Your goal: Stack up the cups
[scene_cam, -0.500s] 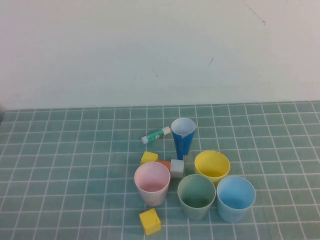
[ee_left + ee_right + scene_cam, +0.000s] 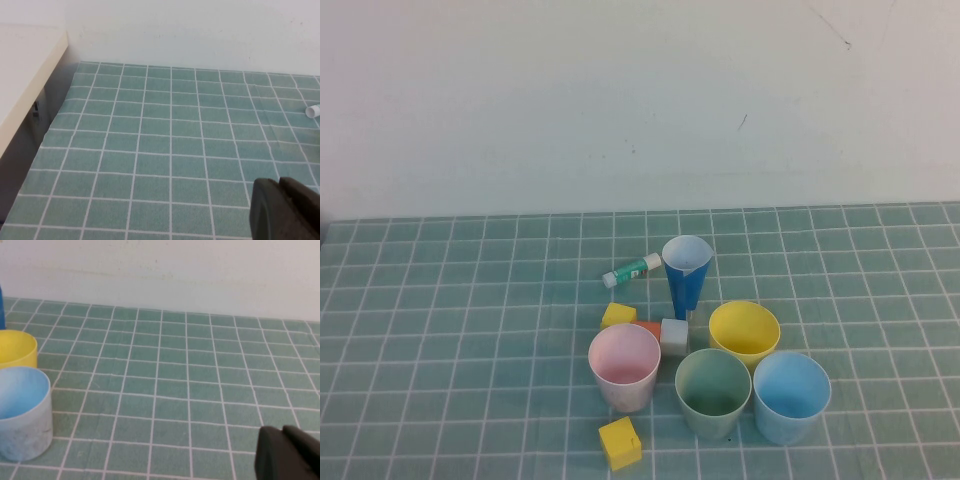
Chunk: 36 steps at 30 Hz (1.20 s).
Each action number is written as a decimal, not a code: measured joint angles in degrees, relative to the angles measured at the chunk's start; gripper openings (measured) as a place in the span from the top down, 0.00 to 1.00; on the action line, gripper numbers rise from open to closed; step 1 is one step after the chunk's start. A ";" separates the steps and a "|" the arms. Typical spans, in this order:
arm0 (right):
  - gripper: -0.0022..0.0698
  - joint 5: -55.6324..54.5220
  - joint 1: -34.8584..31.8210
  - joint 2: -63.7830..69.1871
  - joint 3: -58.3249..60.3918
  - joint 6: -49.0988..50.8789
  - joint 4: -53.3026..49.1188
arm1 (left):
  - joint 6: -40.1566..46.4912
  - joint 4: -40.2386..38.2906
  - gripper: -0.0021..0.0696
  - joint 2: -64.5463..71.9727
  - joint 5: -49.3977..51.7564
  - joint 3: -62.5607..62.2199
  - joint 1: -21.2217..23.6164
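Note:
Four wide pastel cups stand upright near the table's front middle: the pink cup, the green cup, the light blue cup and the yellow cup. None is inside another. Neither arm shows in the high view. My left gripper is shut with nothing in it, high over bare tiles away from the cups. My right gripper is shut and empty too; in its wrist view the light blue cup and the yellow cup stand some tiles away from it.
A narrow dark blue cone cup stands behind the cups, with a glue stick lying beside it. Small blocks lie among the cups: two yellow, one grey, one orange. A pale shelf borders the table.

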 joint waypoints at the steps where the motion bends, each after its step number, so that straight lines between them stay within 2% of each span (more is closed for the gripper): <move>1: 0.97 0.00 0.00 0.00 0.00 0.00 0.00 | 0.00 0.00 0.97 0.00 0.00 0.00 0.00; 10: 0.97 0.00 0.00 0.00 0.00 0.00 0.00 | -0.52 -1.62 0.97 0.00 -0.80 0.11 0.00; 12: 0.97 0.00 0.00 0.00 0.00 0.00 0.00 | -4.19 -7.57 0.97 0.00 -2.59 0.21 0.00; 15: 0.97 0.00 0.00 0.00 0.00 0.00 0.00 | -12.70 -24.65 0.97 0.00 -6.85 0.21 0.00; 17: 0.97 0.00 0.00 0.00 0.00 0.00 0.00 | -15.42 -33.75 0.97 0.00 -8.49 0.21 0.00; 19: 0.97 0.00 0.00 0.00 0.00 0.00 0.00 | -16.42 -39.11 0.97 0.00 -9.54 0.21 0.00; 30: 0.97 0.03 0.00 0.00 0.00 0.00 0.00 | -12.71 -42.08 0.97 0.00 -13.38 0.21 0.00; 36: 0.97 0.03 0.00 0.00 0.00 0.00 0.00 | -6.38 -41.49 0.97 0.15 -12.09 -0.16 0.00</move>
